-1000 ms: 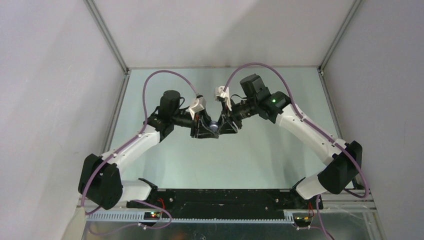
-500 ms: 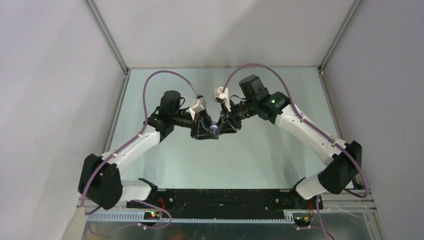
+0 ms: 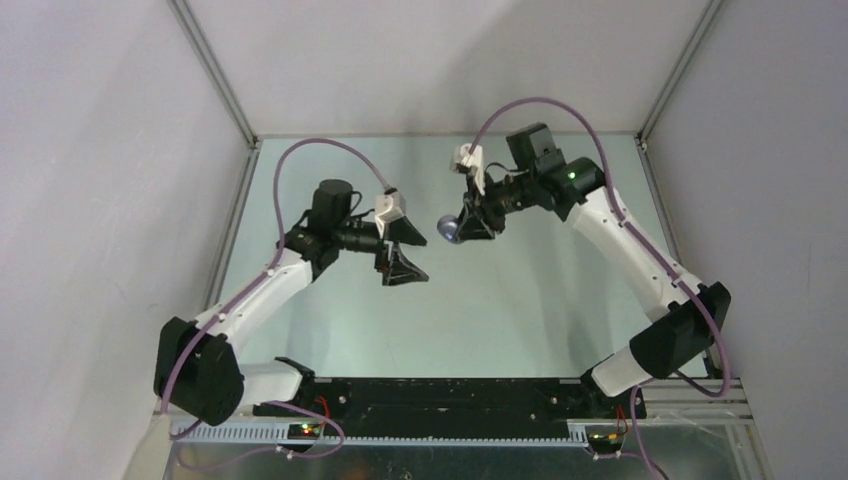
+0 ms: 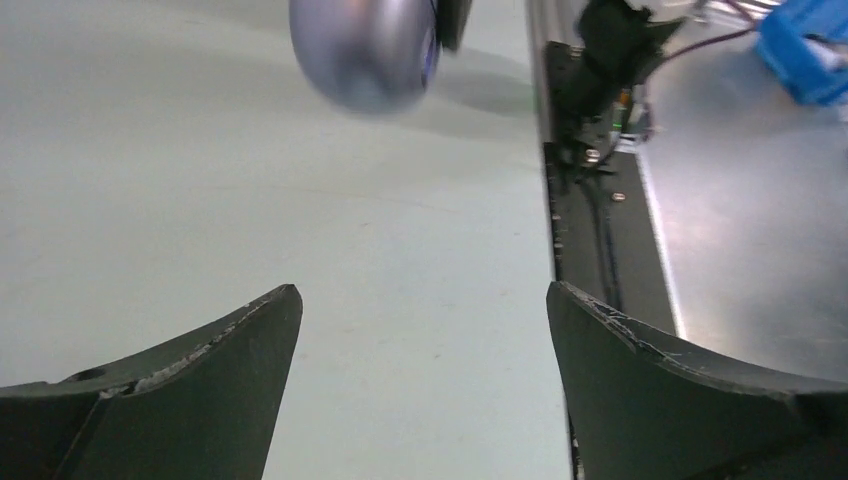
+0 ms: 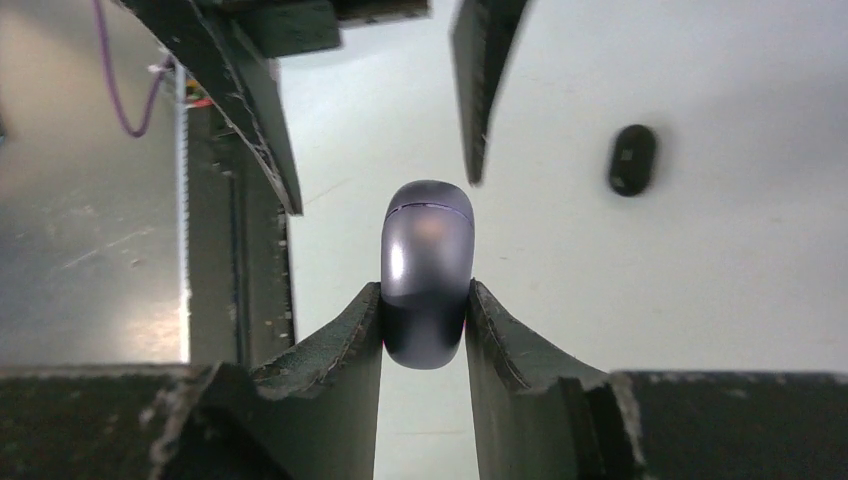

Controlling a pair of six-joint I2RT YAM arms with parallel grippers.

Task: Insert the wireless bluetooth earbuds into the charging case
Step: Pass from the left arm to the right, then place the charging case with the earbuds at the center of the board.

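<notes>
The charging case (image 5: 427,270) is a smooth lilac-grey rounded pod with a thin seam near its far end. My right gripper (image 5: 425,295) is shut on its lower half and holds it above the table. From above, the case (image 3: 447,231) sticks out left of the right gripper (image 3: 458,229). My left gripper (image 3: 424,258) stands wide open and empty, a short way left of the case and apart from it. In the left wrist view the case (image 4: 365,50) hangs blurred beyond the open left gripper (image 4: 423,290). One small glossy black pod (image 5: 632,159) lies on the table.
The pale green table (image 3: 520,300) is walled by white panels on three sides. A black base rail (image 3: 440,395) runs along the near edge. Purple cables (image 3: 330,150) arch over both arms. The left arm's fingers (image 5: 250,110) show at the top of the right wrist view.
The left gripper has opened wide, let go of the case and drawn back to the left. The right arm has carried the case away to the right and farther back.
</notes>
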